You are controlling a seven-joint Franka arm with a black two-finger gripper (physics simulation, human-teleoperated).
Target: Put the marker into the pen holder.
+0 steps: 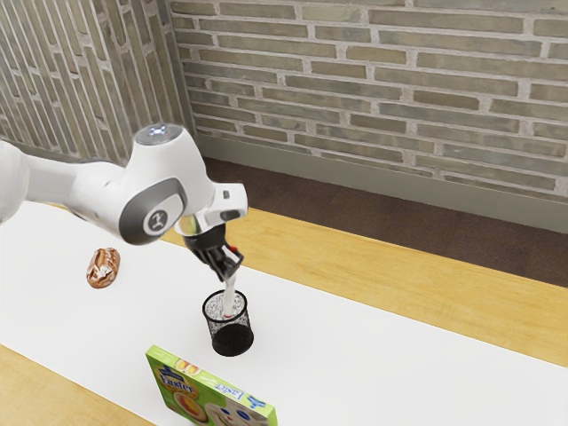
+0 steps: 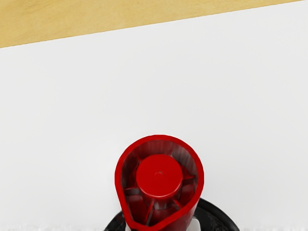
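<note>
Green printed box (image 1: 191, 398) is up front in the exterior view, standing on edge and nearer the camera than the fingers (image 1: 216, 256). Those are clamped on the marker (image 1: 230, 291) — its red end (image 2: 159, 175) pokes up by the fingertips of the gripper (image 1: 232, 264), and the pale barrel hangs down below them, a bit tilted. Lower end's already inside the rim of the black mesh pen holder (image 1: 232, 339), which stands upright just under the fingers. Crusty brown roll (image 1: 103, 267) sits well apart from them, toward the exterior view's left — all on a white strip (image 1: 399, 373) across the wooden table (image 1: 444, 293).
</note>
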